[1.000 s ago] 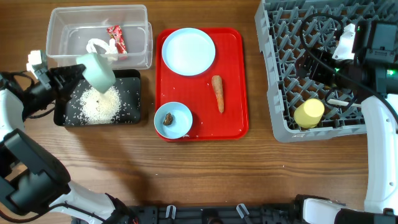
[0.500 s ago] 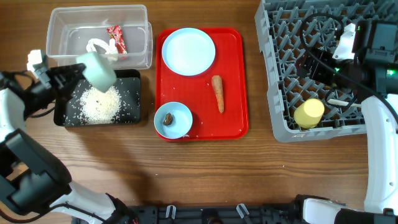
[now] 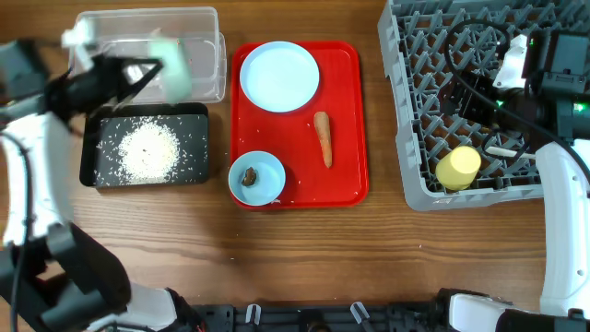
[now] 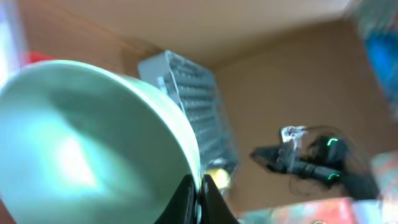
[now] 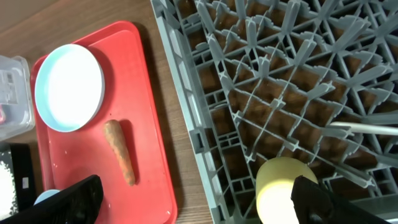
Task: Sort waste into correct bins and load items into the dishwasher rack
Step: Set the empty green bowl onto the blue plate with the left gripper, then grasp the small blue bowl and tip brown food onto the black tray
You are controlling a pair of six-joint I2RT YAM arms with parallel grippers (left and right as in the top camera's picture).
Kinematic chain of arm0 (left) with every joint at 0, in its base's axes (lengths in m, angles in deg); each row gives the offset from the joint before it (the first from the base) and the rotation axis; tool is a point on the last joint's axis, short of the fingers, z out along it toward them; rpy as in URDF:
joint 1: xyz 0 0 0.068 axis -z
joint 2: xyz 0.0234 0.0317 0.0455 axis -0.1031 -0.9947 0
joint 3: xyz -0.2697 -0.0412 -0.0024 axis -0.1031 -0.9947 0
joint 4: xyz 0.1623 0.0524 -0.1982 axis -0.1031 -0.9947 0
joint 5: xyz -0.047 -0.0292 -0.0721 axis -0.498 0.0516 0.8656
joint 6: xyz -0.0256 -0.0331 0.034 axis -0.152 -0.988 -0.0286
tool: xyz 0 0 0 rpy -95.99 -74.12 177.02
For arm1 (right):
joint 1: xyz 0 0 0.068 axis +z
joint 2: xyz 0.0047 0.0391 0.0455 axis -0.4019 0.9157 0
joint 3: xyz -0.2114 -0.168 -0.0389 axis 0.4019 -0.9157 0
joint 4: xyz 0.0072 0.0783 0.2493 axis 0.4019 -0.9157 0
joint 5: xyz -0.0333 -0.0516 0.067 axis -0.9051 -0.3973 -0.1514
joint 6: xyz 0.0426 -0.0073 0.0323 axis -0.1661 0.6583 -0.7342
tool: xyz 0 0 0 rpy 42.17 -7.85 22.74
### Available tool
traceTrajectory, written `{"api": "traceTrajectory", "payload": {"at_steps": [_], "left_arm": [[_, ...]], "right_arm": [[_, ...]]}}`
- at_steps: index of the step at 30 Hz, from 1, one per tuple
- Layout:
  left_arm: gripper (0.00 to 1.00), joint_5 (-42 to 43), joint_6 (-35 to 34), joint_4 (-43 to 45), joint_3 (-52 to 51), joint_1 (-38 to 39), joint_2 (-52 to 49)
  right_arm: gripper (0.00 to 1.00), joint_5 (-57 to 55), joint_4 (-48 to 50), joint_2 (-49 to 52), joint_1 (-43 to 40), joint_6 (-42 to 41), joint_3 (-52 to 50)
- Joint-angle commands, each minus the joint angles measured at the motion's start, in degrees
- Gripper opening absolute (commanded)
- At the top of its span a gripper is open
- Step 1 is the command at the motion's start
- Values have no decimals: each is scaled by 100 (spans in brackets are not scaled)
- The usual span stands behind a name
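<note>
left gripper [image 4: 198, 193] — pinched on bowl [image 4: 81, 143] rim, tilted, blurred | right gripper [image 5: 198, 196] — jaws spread wide

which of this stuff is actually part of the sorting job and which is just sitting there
Job: carrot, rice, plate, held bowl, bowl with scrap, yellow cup, clear tub, black tub, rack.
Just there: red tray, table.

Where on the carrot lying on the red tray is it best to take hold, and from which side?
Grip the carrot across its thicker half, the end nearer the plate, coming straight down from above. It lies flat on the red tray, with bare tray on both long sides.
</note>
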Motion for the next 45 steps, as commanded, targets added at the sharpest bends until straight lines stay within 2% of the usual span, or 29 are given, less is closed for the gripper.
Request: {"api": "traceTrajectory", "payload": {"at_steps": [1, 2, 3, 6, 8, 10, 11, 17, 24, 26, 28, 29, 32, 36, 37, 38, 39, 40, 42, 45], "left_arm": [[4, -2251, -385, 903, 247, 1554, 466], [4, -2868, -308, 1034, 245, 1895, 463], [4, -4072, 170, 1152, 245, 2544, 382], [4, -6354, 1331, 1364, 245, 3740, -35], [4, -7152, 2197, 1495, 245, 4273, -433], [4, -8011, 2614, 1725, 245, 4675, -960], [4, -8148, 2682, 1853, 245, 4743, -1187], [4, -8155, 2809, 2085, 245, 4686, -2057], [4, -8150, 2806, 1923, 243, 4614, -2155], [19, -8150, 2804, 1792, 243, 4616, -2155], [39, -8153, 2798, 1727, 245, 4642, -2151], [52, -8155, 2800, 1729, 245, 4653, -2135], [69, -8181, 2603, 1652, 247, 4651, -1786], [69, -8126, 1602, 916, 247, 4651, -857], [68, -7775, 1200, 345, 247, 4653, -516], [66, -7466, 966, -33, 245, 4653, -354], [58, -7132, 647, -511, 245, 4666, -212], [51, -7016, 404, -857, 245, 4686, -164], [50, -6990, -232, -1668, 188, 4784, -210], [50, -6992, -675, -1895, -264, 4953, -321]], "right_arm": [[98, -96, -13, -26, -2, 70, -39], [98, -98, -24, -26, -2, 72, -39], [99, -98, -31, -26, -2, 70, -39], [98, -98, -39, -26, -2, 72, -39], [98, -96, -46, -26, -2, 72, -39], [99, -98, -68, -26, -2, 70, -39], [98, -98, -76, -26, -2, 72, -39], [99, -98, -116, -26, -2, 72, -39], [98, -98, -116, -26, -2, 74, -39], [99, -98, -114, -26, -2, 72, -39], [99, -98, -114, -26, -2, 74, -39], [99, -98, -116, -26, -2, 72, -39], [98, -96, -140, -26, -2, 74, -39], [100, -96, -164, -26, -2, 74, -39], [100, -96, -160, -26, -2, 74, -39], [100, -96, -157, -26, -2, 72, -39], [100, -96, -151, -26, -2, 72, -39], [100, -94, -140, -26, -2, 70, -39], [100, -92, -138, -26, -2, 68, -39], [99, -92, -140, -26, -2, 70, -39]]}}
